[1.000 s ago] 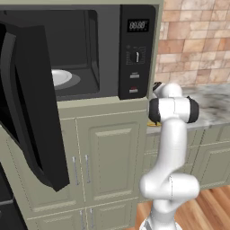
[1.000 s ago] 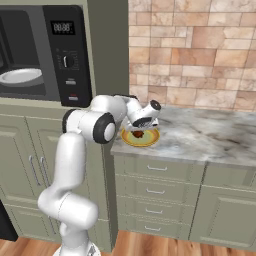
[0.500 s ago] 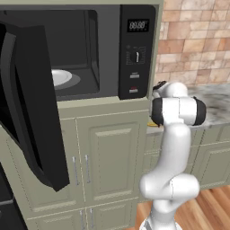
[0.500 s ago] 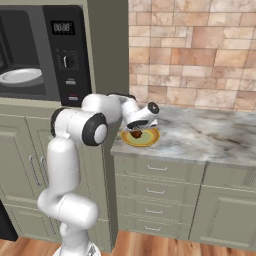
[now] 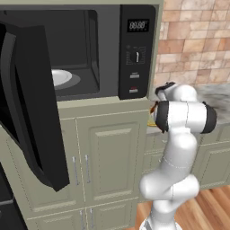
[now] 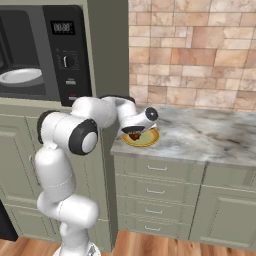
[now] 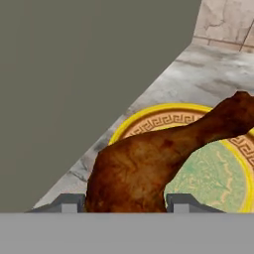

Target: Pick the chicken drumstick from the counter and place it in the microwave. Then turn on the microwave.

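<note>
The reddish-brown chicken drumstick point(image 7: 149, 163) sits between my gripper's point(image 7: 126, 201) two fingertips, bulbous end toward the hand and bone end pointing away. My gripper point(image 6: 135, 131) is shut on the drumstick point(image 6: 134, 136) just over the round yellow-green plate point(image 6: 148, 140) at the left end of the counter point(image 6: 210, 135). The microwave point(image 5: 90, 49) stands to the left with its door point(image 5: 31, 103) swung wide open. Its white turntable plate point(image 5: 60, 77) is bare.
A tall grey-green cabinet side point(image 7: 74, 89) rises right beside the plate point(image 7: 218, 173), between counter and microwave point(image 6: 45, 50). The control panel point(image 5: 137, 54) with display and dial faces me. A brick wall point(image 6: 200, 55) backs the counter. Beige drawers point(image 6: 157, 180) lie below.
My elbow has drawn back away from the counter. The hand has stayed over the plate, still gripping the drumstick.
</note>
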Controlling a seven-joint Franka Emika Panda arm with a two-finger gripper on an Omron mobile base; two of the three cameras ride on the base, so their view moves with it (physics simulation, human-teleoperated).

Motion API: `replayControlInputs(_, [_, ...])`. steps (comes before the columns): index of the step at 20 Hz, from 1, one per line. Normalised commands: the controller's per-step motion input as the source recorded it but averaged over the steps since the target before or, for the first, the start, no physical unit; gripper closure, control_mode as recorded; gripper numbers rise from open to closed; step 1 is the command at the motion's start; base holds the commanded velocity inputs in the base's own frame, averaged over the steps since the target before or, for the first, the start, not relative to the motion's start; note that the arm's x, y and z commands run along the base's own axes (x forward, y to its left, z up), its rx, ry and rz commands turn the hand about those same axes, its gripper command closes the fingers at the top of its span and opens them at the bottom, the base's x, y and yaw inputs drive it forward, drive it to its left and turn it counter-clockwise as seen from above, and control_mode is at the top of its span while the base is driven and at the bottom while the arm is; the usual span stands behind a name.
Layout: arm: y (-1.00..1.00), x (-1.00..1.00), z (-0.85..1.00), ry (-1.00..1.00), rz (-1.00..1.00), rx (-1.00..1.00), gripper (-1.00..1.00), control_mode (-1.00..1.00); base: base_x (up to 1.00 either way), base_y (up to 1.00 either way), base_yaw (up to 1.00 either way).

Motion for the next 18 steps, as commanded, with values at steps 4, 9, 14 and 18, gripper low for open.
replayControlInputs(4, [0.00,-0.44,0.18,-0.08,0.00,0.00,1.00,-1.00,0.00,0.00,0.00])
replayControlInputs(9, [0.01,-0.43,0.21,-0.11,0.00,0.00,1.00,-1.00,0.00,0.00,0.00])
replayControlInputs(14, [0.06,-0.32,0.27,-0.10,0.01,0.00,1.00,-1.00,0.00,0.00,0.00])
replayControlInputs(18, [0.13,-0.29,0.26,-0.08,0.01,0.00,1.00,-1.00,0.00,0.00,0.00])
